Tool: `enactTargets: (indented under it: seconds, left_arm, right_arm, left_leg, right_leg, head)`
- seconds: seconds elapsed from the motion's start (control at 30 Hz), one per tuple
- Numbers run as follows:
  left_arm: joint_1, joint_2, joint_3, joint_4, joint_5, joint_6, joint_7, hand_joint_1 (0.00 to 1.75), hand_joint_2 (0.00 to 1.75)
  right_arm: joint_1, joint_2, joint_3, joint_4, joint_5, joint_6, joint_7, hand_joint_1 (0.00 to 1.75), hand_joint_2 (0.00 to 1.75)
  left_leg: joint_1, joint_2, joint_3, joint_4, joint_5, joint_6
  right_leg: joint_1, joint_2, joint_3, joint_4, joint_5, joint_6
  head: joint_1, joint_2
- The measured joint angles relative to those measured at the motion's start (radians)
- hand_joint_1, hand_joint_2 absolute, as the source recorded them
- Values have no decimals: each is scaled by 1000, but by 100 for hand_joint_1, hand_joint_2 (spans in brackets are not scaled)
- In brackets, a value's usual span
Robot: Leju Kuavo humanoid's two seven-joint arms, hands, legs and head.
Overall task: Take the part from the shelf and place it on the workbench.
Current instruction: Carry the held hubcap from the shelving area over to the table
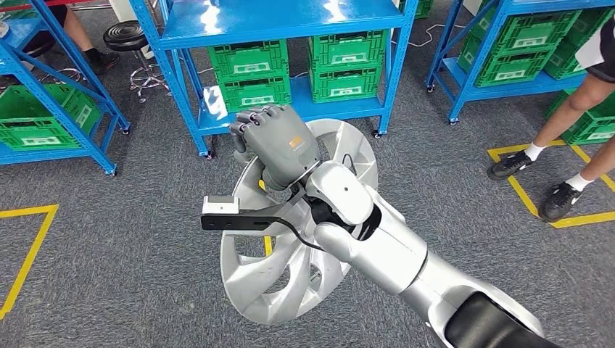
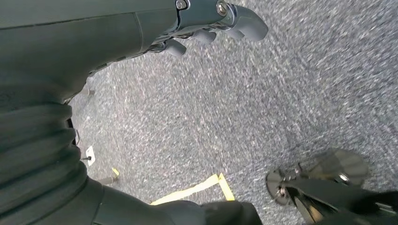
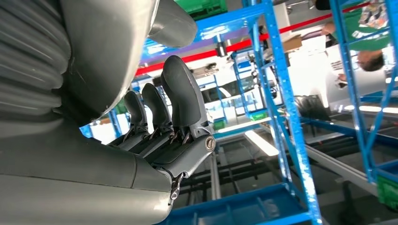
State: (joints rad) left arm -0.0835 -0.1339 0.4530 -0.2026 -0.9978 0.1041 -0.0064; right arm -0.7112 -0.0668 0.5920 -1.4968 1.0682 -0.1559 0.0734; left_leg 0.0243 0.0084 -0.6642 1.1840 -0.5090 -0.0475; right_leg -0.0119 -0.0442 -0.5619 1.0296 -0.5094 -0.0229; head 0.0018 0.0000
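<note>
The part is a large silver wheel cover, held upright above the grey carpet in front of the blue shelf. My right hand grips its upper rim, fingers curled over the edge. In the right wrist view the cover's silver surface lies against the palm, with the dark fingers wrapped around it. My left hand hangs over the carpet and holds nothing, its fingers loosely bent.
Green crates sit on the shelf's lower level, and more blue racks stand left and right. A person's legs stand at the right by yellow floor tape. A black stool is at the back left.
</note>
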Motion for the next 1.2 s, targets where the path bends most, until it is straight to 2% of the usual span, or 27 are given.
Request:
enactTargets:
  seconds: [0.07, 0.1, 0.17, 0.23, 0.27, 0.33, 0.37, 0.4, 0.43, 0.47, 0.5, 0.57, 0.6, 0.63, 0.7, 0.77, 0.83, 0.87, 0.9, 0.93, 0.97, 1.03, 1.07, 1.1, 1.13, 1.2]
  left_arm:
    - [0, 0, 0, 0, 2, 0, -3, 0, 175]
    - [0, 0, 1, 0, 3, 0, -4, 0, 175]
    - [1, -1, 2, 1, 5, 0, -7, 0, 175]
    - [3, -2, 5, 2, 9, 0, -7, 0, 175]
    - [4, -2, 6, 2, 11, 1, -6, 0, 175]
    - [4, -3, 8, 2, 13, 1, -1, 0, 175]
    - [5, -4, 8, 3, 13, 0, 2, 0, 175]
    - [6, -5, 9, 4, 13, 0, 6, 0, 175]
    - [7, -6, 9, 5, 13, 0, 9, 0, 175]
    - [9, -6, 10, 5, 13, 0, 11, 0, 175]
    - [9, -7, 12, 5, 13, 0, 12, 0, 175]
    - [9, -9, 14, 5, 13, 0, 12, 0, 175]
    - [9, -9, 15, 5, 13, 0, 12, 0, 175]
    - [10, -10, 16, 5, 13, 0, 12, 0, 175]
    - [12, -9, 18, 5, 14, 0, 12, 0, 175]
    - [13, -8, 22, 6, 17, 0, 14, 0, 175]
    - [12, -7, 25, 6, 22, 0, 17, 0, 175]
    - [11, -6, 27, 5, 25, 0, 17, 0, 175]
    - [12, -5, 30, 5, 29, 0, 19, 0, 175]
    - [13, -4, 32, 6, 32, 1, 21, 0, 175]
    - [15, -3, 35, 6, 34, 1, 25, 0, 175]
    - [16, -2, 41, 6, 36, 1, 35, 0, 175]
    - [16, -1, 43, 6, 36, -2, 40, 0, 175]
    - [15, -2, 44, 6, 35, -6, 44, 0, 175]
    - [15, -2, 45, 6, 34, -11, 47, 0, 175]
    - [17, -2, 47, 6, 32, -17, 53, 0, 175]
  right_arm:
    - [0, 0, 0, 0, 6, -3, -3, 175, 175]
    - [0, 0, 1, 0, 8, -4, -5, 175, 175]
    - [1, 1, 1, 0, 9, -4, -8, 175, 175]
    - [-1, 1, 2, 0, 10, -4, -9, 175, 175]
    - [-2, 2, 2, 0, 10, -3, -9, 175, 175]
    - [-2, 2, 2, 0, 11, 0, -7, 175, 175]
    - [-1, 2, 2, 0, 12, 2, -5, 175, 175]
    - [0, 2, 3, 0, 14, 4, -3, 175, 175]
    - [2, 2, 4, 0, 17, 5, 0, 175, 175]
    - [3, 2, 4, 0, 20, 6, 1, 175, 175]
    - [4, 2, 4, 0, 24, 7, 2, 175, 175]
    - [6, 2, 4, -1, 30, 7, 2, 175, 175]
    - [7, 2, 4, -2, 31, 7, 2, 175, 175]
    - [8, 3, 4, -3, 31, 7, 2, 175, 175]
    - [10, 6, 4, -3, 32, 8, -1, 175, 175]
    - [10, 12, 5, -4, 33, 8, -7, 175, 175]
    - [9, 18, 6, -2, 33, 8, -13, 175, 175]
    - [8, 21, 7, 0, 34, 9, -15, 175, 175]
    - [9, 26, 8, 3, 35, 9, -16, 175, 175]
    - [8, 32, 10, 5, 36, 10, -16, 175, 175]
    - [8, 40, 10, 6, 37, 11, -15, 175, 175]
    - [6, 55, 11, 7, 37, 12, -15, 175, 175]
    - [3, 61, 11, 7, 37, 14, -14, 175, 175]
    - [0, 67, 11, 7, 37, 17, -14, 175, 175]
    - [-2, 71, 11, 7, 37, 20, -15, 175, 175]
    - [-5, 77, 11, 7, 37, 25, -15, 175, 175]
  left_leg:
    - [-11, 29, 67, -112, 24, 12]
    - [-16, 37, 77, -135, 21, 19]
    - [-18, 28, 74, -144, 22, 33]
    - [-12, 13, 71, -152, 29, 47]
    - [-9, 7, 70, -155, 34, 53]
    - [-8, -8, 63, -155, 40, 61]
    - [-8, -17, 59, -154, 42, 63]
    - [-8, -27, 56, -152, 43, 63]
    - [-8, -37, 54, -150, 44, 62]
    - [-8, -47, 53, -148, 45, 61]
    - [-8, -57, 52, -145, 46, 60]
    - [-9, -76, 48, -140, 48, 51]
    - [-10, -83, 44, -139, 50, 44]
    - [-9, -89, 40, -140, 53, 37]
    - [-6, -96, 34, -144, 59, 22]
    - [-7, -70, 17, -116, 39, 13]
    - [-10, -33, -28, -14, -19, 5]
    - [-9, -25, -55, 50, -48, 1]
    - [-9, -21, -74, 98, -65, -2]
    - [-8, -19, -78, 114, -64, -3]
    - [-7, -16, -62, 91, -44, -4]
    - [-7, 8, 7, -33, 9, -3]
    - [-9, 22, 37, -91, 27, 1]
    - [-11, 30, 55, -127, 35, 8]
    - [-13, 33, 59, -140, 33, 16]
    - [-15, 16, 54, -141, 38, 33]
  right_leg:
    - [4, -10, -3, 3, 1, 8]
    - [6, -15, -6, 4, 3, 14]
    - [8, -28, -8, 2, 6, 26]
    - [7, -16, -17, 23, -12, 36]
    - [5, -1, -33, 60, -37, 39]
    - [3, 30, -92, 189, -103, 42]
    - [3, 36, -122, 252, -126, 44]
    - [3, 39, -140, 290, -134, 44]
    - [3, 40, -139, 288, -121, 43]
    - [2, 42, -119, 249, -92, 42]
    - [1, 49, -84, 179, -54, 39]
    - [0, 77, -23, 53, -9, 33]
    - [0, 87, -9, 21, -2, 31]
    - [3, 91, -8, 13, -5, 28]
    - [4, 77, -10, 7, 4, 17]
    - [-1, 60, -9, -2, 12, 3]
    - [-2, 41, -10, -4, 16, -4]
    - [-1, 31, -11, -4, 16, -5]
    - [-1, 20, -12, -3, 16, -5]
    - [0, 11, -13, -2, 16, -5]
    - [-1, 2, -13, -1, 15, -5]
    - [0, -13, -13, 3, 13, 0]
    - [2, -18, -14, 5, 11, 4]
    - [5, -24, -15, 7, 10, 10]
    - [9, -29, -16, 7, 11, 15]
    - [11, -40, -17, 5, 12, 27]
  head:
    - [0, 0]
    - [0, 0]
    - [0, 0]
    - [1, 0]
    - [2, 0]
    - [3, 0]
    - [4, 0]
    - [4, 0]
    - [4, 0]
    - [4, 0]
    - [4, 0]
    - [3, 0]
    - [3, 0]
    - [3, 0]
    - [3, 0]
    - [-2, 0]
    - [-7, 0]
    - [-8, 0]
    - [-7, 0]
    - [-7, 0]
    - [-8, 0]
    - [-8, 0]
    - [-8, 0]
    - [-7, 0]
    - [-7, 0]
    - [-7, 0]
